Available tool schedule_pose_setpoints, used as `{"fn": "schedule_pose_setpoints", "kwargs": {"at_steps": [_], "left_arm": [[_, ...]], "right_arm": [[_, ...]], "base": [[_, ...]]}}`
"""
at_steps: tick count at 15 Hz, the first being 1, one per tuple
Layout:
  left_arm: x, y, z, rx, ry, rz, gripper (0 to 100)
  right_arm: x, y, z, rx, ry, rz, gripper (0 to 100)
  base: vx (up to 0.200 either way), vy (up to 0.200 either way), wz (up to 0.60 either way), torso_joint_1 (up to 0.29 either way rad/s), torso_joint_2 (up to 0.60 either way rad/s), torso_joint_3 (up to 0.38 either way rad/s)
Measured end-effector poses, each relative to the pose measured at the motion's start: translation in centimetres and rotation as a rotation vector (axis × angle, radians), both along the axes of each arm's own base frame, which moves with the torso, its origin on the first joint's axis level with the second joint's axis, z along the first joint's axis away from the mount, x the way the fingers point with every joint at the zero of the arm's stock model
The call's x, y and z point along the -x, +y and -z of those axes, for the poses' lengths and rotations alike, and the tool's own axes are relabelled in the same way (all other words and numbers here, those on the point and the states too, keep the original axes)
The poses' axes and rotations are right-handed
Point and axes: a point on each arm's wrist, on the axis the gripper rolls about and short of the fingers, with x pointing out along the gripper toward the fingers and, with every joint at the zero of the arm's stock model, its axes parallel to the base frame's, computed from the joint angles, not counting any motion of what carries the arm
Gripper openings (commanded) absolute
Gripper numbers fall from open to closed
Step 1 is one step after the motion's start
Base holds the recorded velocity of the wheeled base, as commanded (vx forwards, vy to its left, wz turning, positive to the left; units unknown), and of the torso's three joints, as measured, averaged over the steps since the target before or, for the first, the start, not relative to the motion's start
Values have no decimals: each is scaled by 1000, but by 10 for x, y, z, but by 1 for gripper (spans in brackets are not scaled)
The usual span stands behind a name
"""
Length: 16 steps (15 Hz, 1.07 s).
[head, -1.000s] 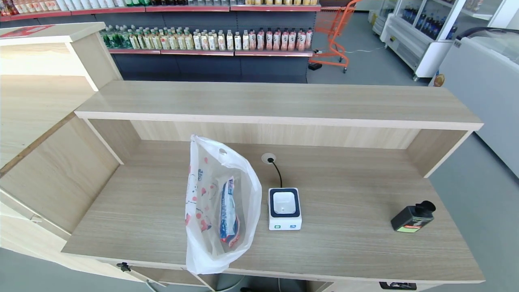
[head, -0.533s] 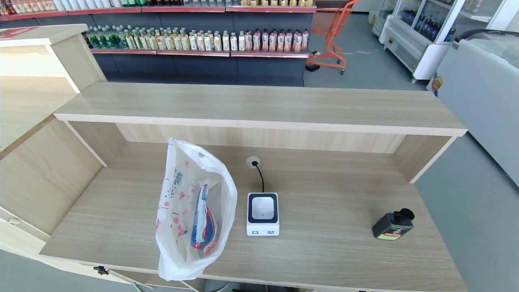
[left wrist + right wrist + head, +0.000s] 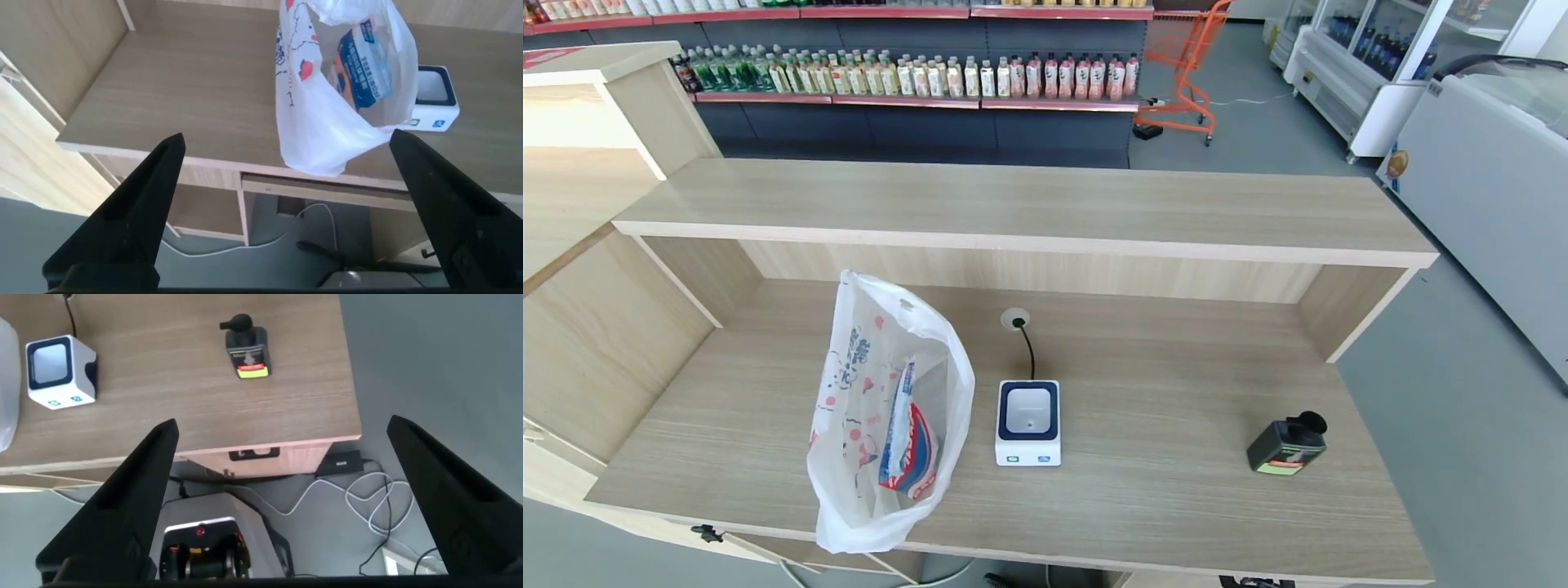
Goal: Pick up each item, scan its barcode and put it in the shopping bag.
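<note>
A translucent white shopping bag (image 3: 849, 384) with red print stands near the counter's front left, holding a blue and red packet (image 3: 905, 441). To its right sits the white barcode scanner (image 3: 1028, 422), cabled to a hole in the counter. A black bottle (image 3: 1287, 445) with a green and orange label stands at the front right. My left gripper (image 3: 286, 137) hangs open, off the counter's front edge, before the bag (image 3: 319, 131) and scanner (image 3: 433, 98). My right gripper (image 3: 282, 423) is open too, in front of the counter edge, short of the bottle (image 3: 248, 353) and scanner (image 3: 59, 370).
The wooden counter (image 3: 1176, 490) has a raised shelf (image 3: 1013, 204) along its back and side walls. Behind it stand drink shelves (image 3: 915, 77), an orange trolley (image 3: 1184, 73) and freezers (image 3: 1486, 163). Cables (image 3: 359, 498) lie on the floor under the counter's right end.
The counter has slid left in the head picture, far more than the trolley and freezers behind, so the camera has moved right. The bag, scanner and bottle keep their places on the counter.
</note>
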Motion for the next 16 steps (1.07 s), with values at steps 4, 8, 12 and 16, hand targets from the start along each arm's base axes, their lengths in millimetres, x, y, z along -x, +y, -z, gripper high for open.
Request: {"fn": "schedule_pose_setpoints", "kwargs": {"at_steps": [4, 8, 12, 16], "left_arm": [[0, 0, 0, -8, 1, -1, 100], [0, 0, 0, -39, 1, 0, 100], [0, 0, 0, -40, 1, -1, 100], [0, 0, 0, -29, 1, 1, 100]], "right_arm": [[-1, 0, 0, -1, 5, -1, 100], [-1, 0, 1, -10, 7, 5, 100], [-2, -1, 1, -48, 11, 21, 100], [-5, -2, 0, -52, 75, 73, 100]], "base": [[-150, 0, 0, -5, 2, 3], [0, -100, 0, -1, 0, 4], [0, -200, 0, 15, 5, 0], [0, -100, 0, -2, 0, 1]]}}
